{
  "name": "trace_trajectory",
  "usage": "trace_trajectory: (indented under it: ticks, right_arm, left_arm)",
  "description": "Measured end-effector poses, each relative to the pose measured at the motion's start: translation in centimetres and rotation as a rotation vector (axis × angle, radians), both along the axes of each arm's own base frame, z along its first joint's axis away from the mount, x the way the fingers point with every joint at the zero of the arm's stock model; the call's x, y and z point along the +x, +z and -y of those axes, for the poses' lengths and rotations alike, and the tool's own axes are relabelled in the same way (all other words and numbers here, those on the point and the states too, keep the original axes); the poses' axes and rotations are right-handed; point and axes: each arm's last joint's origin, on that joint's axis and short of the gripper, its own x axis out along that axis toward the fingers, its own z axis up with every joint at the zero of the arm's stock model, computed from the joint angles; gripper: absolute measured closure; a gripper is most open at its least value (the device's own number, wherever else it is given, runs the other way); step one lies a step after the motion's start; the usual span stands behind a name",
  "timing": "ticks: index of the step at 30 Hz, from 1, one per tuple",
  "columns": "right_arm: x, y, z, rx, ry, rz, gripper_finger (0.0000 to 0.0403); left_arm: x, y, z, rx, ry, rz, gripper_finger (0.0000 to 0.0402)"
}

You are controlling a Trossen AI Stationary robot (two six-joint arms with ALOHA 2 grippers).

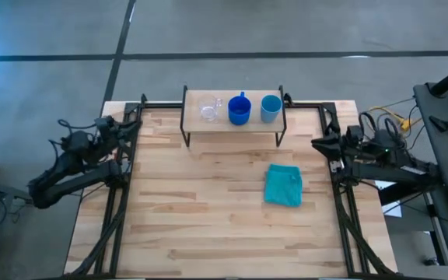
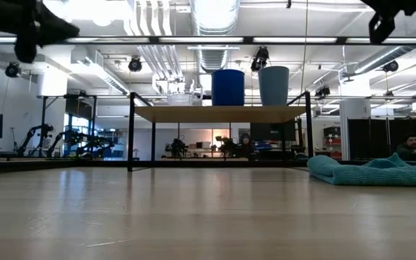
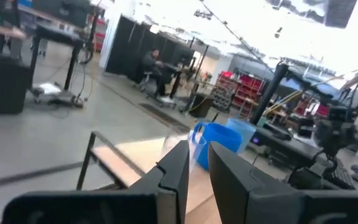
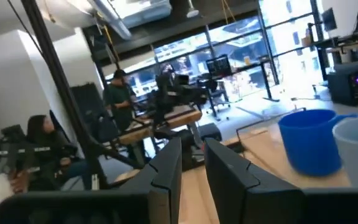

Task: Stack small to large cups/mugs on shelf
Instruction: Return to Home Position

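Observation:
Three cups stand side by side on their bases on the shelf (image 1: 255,126) at the table's far edge: a clear cup (image 1: 209,109), a deep blue mug (image 1: 239,109) with a handle, and a light blue cup (image 1: 271,107). None sits inside another. My left gripper (image 3: 197,155) is drawn back at the table's far left corner (image 1: 124,126) and points level at the shelf, a narrow gap between its fingers with nothing in it. My right gripper (image 4: 193,152) is drawn back at the far right side (image 1: 323,144), also slightly apart and touching nothing.
A teal folded cloth (image 1: 283,185) lies on the tabletop right of centre, nearer than the shelf. Black frame rails (image 1: 113,210) run along both table sides. People sit in the room (image 4: 39,149) beyond the table.

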Motion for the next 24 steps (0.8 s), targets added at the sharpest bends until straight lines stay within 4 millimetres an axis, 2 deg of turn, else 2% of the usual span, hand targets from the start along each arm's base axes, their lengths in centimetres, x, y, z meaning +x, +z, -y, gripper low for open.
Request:
trace_trajectory:
  ticks: [2,5,9,12,16,24]
  right_arm:
    - [-0.2,-1.1,0.0,0.015,0.006,0.004,0.0338]
    - [-0.3,-2.5,-0.1,0.026,0.009,0.009,0.0339]
    - [0.6,-4.0,0.0,0.033,0.028,-0.045,0.0337]
    - [1.2,-4.8,0.0,0.038,0.051,-0.057,0.0339]
    - [1.7,-5.9,0.1,0.034,0.061,-0.037,0.0343]
    - [3.1,-9.9,0.3,0.082,0.07,0.03,0.0341]
  left_arm:
    - [0.8,-1.4,-0.3,-0.028,-0.006,-0.019,0.0355]
    - [2.0,-2.2,-0.8,-0.01,-0.018,0.05,0.0355]
    - [3.8,-4.9,-1.5,0.0,-0.029,0.086,0.0355]
    - [4.4,-6.2,-1.7,-0.009,-0.036,0.179,0.0355]
    - [5.0,-8.3,-1.8,-0.048,-0.07,0.206,0.0355]
    - [5.2,-8.9,-1.9,-0.083,-0.069,0.181,0.0355]
